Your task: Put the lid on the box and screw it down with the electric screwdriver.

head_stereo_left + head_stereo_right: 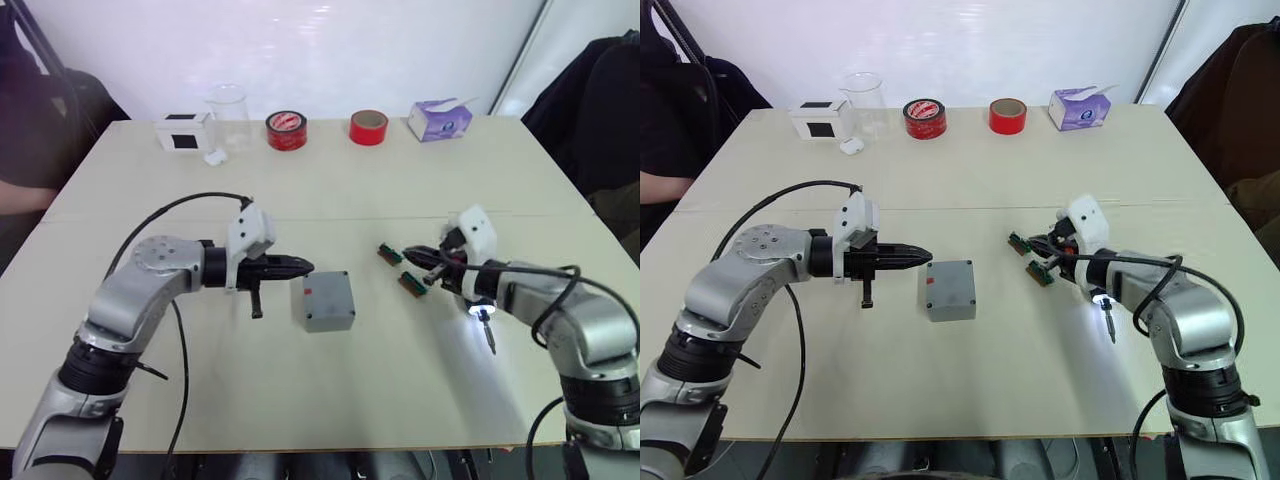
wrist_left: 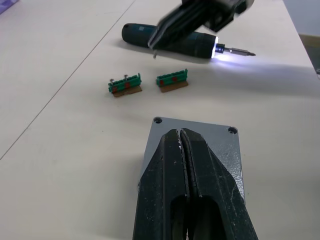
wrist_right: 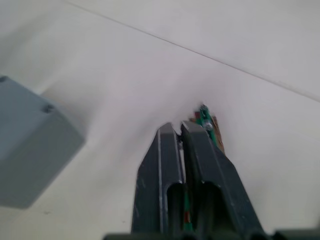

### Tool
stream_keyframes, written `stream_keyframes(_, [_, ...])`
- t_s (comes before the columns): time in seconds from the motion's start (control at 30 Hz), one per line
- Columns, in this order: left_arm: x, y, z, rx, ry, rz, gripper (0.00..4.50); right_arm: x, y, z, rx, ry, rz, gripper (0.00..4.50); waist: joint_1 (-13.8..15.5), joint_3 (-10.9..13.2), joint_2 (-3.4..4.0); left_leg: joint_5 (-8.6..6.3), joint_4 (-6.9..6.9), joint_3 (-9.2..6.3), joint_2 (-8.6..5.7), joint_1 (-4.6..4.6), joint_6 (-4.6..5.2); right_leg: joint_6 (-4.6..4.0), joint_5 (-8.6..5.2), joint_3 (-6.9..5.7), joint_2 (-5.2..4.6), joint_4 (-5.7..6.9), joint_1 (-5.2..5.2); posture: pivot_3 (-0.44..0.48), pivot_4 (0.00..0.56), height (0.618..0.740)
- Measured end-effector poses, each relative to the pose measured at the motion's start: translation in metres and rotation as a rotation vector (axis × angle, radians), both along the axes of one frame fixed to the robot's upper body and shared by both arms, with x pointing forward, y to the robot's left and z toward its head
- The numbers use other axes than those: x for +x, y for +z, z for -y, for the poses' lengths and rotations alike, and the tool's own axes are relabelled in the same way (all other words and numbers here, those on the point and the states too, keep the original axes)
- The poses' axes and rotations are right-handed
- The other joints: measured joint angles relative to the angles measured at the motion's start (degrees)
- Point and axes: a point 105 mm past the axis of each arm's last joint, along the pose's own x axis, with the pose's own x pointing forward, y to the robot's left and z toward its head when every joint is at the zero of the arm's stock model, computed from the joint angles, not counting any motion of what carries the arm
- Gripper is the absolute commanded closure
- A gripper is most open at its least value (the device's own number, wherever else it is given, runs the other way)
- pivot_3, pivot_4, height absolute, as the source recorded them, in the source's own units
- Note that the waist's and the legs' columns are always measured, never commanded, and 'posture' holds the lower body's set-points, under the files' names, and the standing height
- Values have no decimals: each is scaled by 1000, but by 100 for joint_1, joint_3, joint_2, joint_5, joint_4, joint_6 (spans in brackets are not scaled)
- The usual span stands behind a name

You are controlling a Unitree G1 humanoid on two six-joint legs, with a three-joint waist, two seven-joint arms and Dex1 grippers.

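**Lid seated, driver lit, both grippers pinched shut**

Nearest the head camera lay the electric screwdriver (image 1: 478, 305), on the table under the right forearm, its tip light glowing and the bit pointing toward the near edge. Just beyond it the right gripper (image 1: 418, 262) had its fingers pressed together beside two small green terminal blocks (image 2: 125, 85); whether it pinched anything could not be told. At mid-table sat the box (image 1: 327, 300) with the lid (image 2: 200, 131) already on it, corner holes showing. The left gripper (image 1: 303, 267) hovered at the box's left side, fingers closed on nothing.

The risks, as I judged them: the driver was not in a grip, so a pickup from flat might roll it away; the unfastened lid could slide if the closed left fingers nudged it; the green blocks lay close enough to be swept aside.

The table (image 1: 330, 400) was pale beige with a seam across it. Along its far edge stood a white box (image 1: 184, 131), a clear beaker (image 1: 228, 115), two red tape rolls (image 1: 287, 130) and a purple tissue box (image 1: 440, 119), before a white wall.
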Motion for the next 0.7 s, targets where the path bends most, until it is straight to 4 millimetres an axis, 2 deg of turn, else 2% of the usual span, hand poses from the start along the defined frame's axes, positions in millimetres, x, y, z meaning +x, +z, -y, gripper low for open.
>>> stream_keyframes(0.1, [0,-2,-2,4,7,-5,4500,-6,11,-27,13,106,-19,4358,2,0,0,0,0,0,0,0,0,0,0,0,-1,0,0,0,150,740])
stream_keyframes(0.3, [1,-3,-7,1,39,-6,4500,-17,3,-60,-5,238,-79,4358,18,0,-1,0,1,0,-6,-3,0,0,0,-1,-9,-1,0,0,150,740])
stream_keyframes(0.5, [0,-5,-7,1,43,-5,4500,-19,-8,-69,-38,270,-110,4358,3,0,-1,0,1,0,-5,-2,0,0,0,-1,-8,0,0,0,150,740])
stream_keyframes(0.7, [-2,-5,-6,0,48,3,4500,-11,-14,-72,-45,261,-113,4358,-3,0,-1,0,0,0,-5,-1,0,0,0,-1,-6,0,-1,0,150,740])
